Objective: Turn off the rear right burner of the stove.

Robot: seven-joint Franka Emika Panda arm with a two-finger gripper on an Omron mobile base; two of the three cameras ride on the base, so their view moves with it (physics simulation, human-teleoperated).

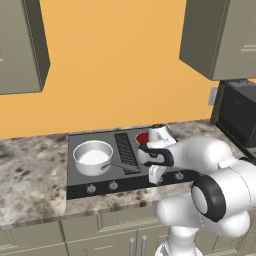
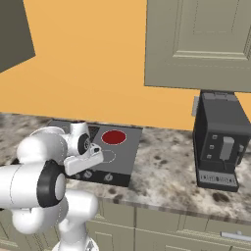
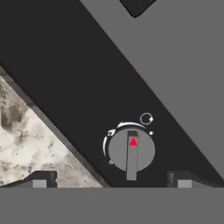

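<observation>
Stoves: one stove (image 1: pixel 100 172), set into the worktop (image 1: pixel 30 180).
Knobs on its front band: two show plainly at the left, a third (image 1: pixel 178 176) beside the arm; any others hide behind the arm. One knob (image 3: pixel 131 151) fills the hand camera's close look.
Burners glowing red: one (image 2: pixel 113 137).
Pots: one, a steel saucepan (image 1: pixel 93 156).
Coffee machines: one (image 2: pixel 219 142).
Wall cupboards: two (image 1: pixel 20 45) (image 1: pixel 220 35).
Robot arms: one.
</observation>
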